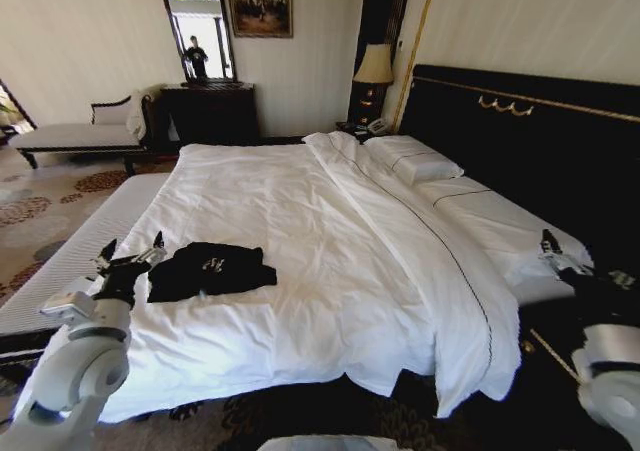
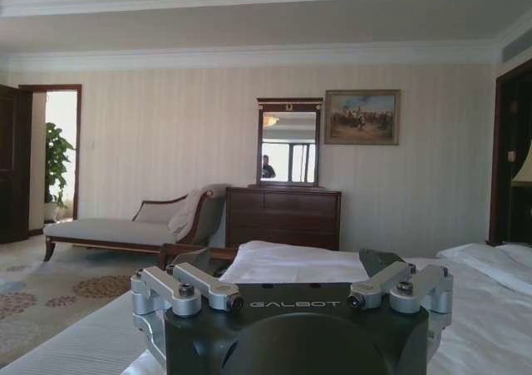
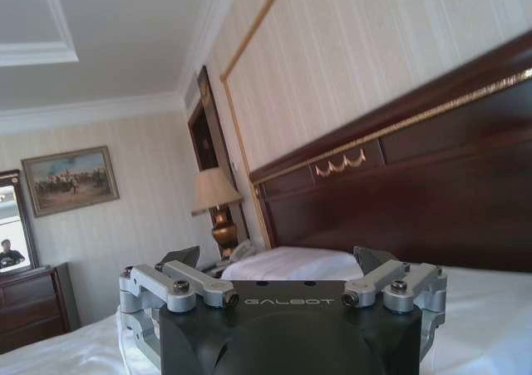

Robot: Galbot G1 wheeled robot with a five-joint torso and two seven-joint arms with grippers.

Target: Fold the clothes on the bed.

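The clothes, a black T-shirt (image 1: 210, 269) with small white lettering, lie bunched on the white duvet of the bed (image 1: 330, 231) near its front left corner. My left gripper (image 1: 131, 251) hovers just left of the shirt, open and holding nothing; in the left wrist view its gripper (image 2: 287, 265) points along the bed (image 2: 490, 308) toward the far wall. My right gripper (image 1: 553, 251) is far off at the bed's right side near the headboard, open and empty. The right wrist view has that gripper (image 3: 278, 260) above the white bedding (image 3: 482, 300).
Pillows (image 1: 415, 159) lean at the tall dark headboard (image 1: 540, 141). A lamp (image 1: 374, 66) stands in the corner. A dark dresser (image 1: 210, 111) with a mirror (image 1: 198, 36) and a pale chaise longue (image 1: 75, 131) line the far wall. Patterned carpet (image 1: 40, 206) lies to the left.
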